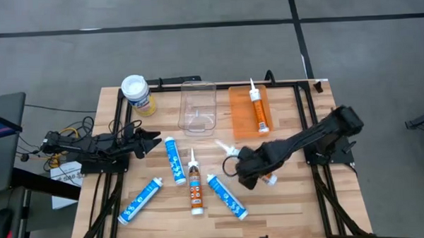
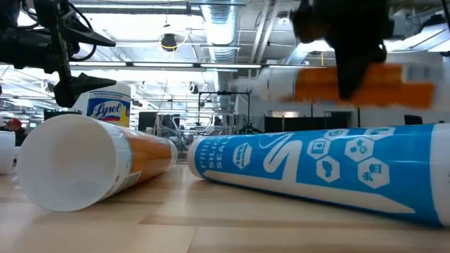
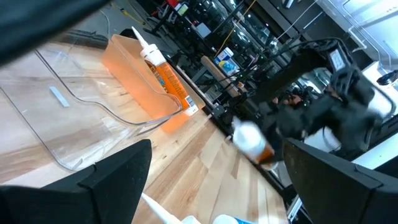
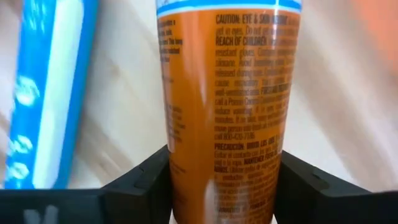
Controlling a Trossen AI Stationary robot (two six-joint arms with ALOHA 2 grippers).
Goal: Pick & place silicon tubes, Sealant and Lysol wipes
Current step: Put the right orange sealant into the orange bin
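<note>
High view shows the right gripper (image 1: 250, 171) clenched on a smooth orange sealant tube (image 4: 221, 106), its white nozzle pointing toward the clear bin (image 1: 198, 105). A second orange tube (image 1: 258, 109) lies in the orange tray (image 1: 240, 121). Three glossy blue silicone tubes (image 1: 174, 160) and a brown one (image 1: 194, 183) lie on the wood table (image 1: 293, 201), bare near its right edge. The left gripper (image 1: 150, 139) rests released near the Lysol wipes (image 1: 137, 94), a white-lidded cylinder at the back-left corner.

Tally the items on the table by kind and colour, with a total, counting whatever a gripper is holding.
Blue tubes: 3
Orange tubes: 3
Wipes canister: 1
Clear bin: 1
Orange bin: 1
Total: 9
</note>
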